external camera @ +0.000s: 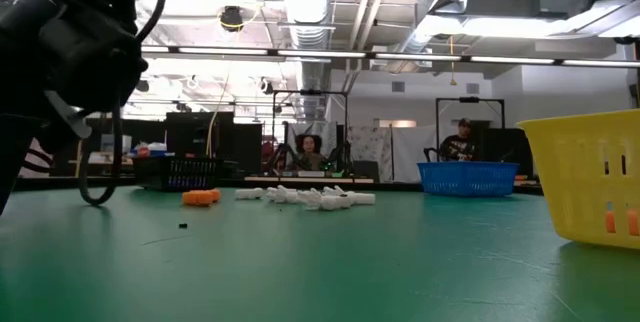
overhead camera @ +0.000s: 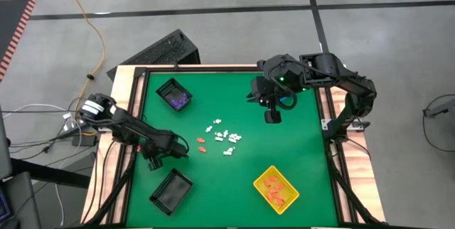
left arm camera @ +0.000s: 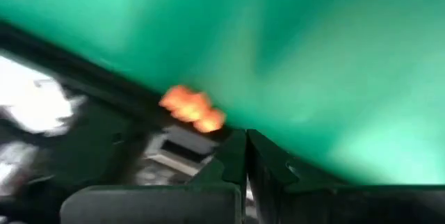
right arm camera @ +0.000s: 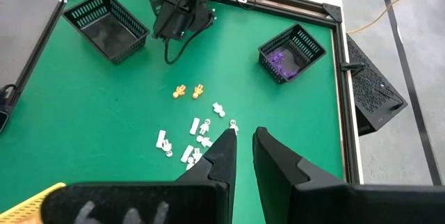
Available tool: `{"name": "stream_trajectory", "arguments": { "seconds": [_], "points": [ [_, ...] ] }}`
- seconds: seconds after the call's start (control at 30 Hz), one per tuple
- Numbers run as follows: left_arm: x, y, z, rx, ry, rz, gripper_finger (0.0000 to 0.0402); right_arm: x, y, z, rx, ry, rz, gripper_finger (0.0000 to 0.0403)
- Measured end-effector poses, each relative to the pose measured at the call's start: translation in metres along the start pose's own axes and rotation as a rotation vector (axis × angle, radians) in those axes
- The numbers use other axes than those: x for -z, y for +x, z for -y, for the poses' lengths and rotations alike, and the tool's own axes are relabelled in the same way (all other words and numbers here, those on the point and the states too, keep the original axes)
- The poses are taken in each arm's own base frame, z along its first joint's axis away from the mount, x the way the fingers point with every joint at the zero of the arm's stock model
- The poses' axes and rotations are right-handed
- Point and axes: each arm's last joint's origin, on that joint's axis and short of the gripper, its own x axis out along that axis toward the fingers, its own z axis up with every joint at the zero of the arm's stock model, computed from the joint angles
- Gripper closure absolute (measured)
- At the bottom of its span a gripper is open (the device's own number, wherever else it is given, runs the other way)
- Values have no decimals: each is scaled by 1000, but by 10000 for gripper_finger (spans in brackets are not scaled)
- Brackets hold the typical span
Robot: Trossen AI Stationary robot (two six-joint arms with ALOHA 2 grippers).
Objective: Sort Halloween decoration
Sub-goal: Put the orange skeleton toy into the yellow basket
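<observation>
Four bins stood on the green surface (overhead camera: 298, 144) around the loose Halloween decoration: a yellow bin (overhead camera: 276, 188) holding orange pieces, a bin with purple pieces (overhead camera: 174, 94), a black bin (overhead camera: 171, 188), and a blue bin. About a dozen white figures (overhead camera: 226, 138) and two orange figures (overhead camera: 201, 144) lay between them, unobstructed. The left gripper (overhead camera: 152, 163) hung closed and empty beside the black bin. The right gripper (overhead camera: 272, 116) hovered high up to the right of the white figures, slightly parted, holding nothing.
</observation>
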Motion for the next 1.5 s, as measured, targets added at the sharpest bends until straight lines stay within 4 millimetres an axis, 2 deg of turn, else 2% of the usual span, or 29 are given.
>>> {"name": "stream_trajectory", "arguments": {
  "seconds": [0.13,0.37,0.53,0.63,0.8,0.9,1.07,1.27,1.5],
  "points": [
    [-8,2,7,55,-77,25,401,0,0,0,-1,-1,-1,333],
    [-8,0,-5,-34,-311,42,401,3,0,0,-7,-27,-28,333],
    [-13,-3,-2,26,-493,144,401,5,0,-1,-12,-31,-49,333],
    [-14,-3,-1,-5,-626,239,401,6,0,-1,-16,-33,-62,333],
    [-7,-1,5,-33,-920,400,401,7,0,-1,-19,-33,-71,333],
    [-2,1,11,-10,-1021,433,401,7,0,-2,-23,-33,-72,333],
    [18,7,24,22,-1277,530,401,8,0,-2,-30,-34,-83,333],
    [37,13,25,-77,-1348,417,401,9,0,-2,-35,-51,-94,333],
    [32,13,18,-179,-1394,457,401,10,0,-1,-48,-49,-92,333]
  ]
}}
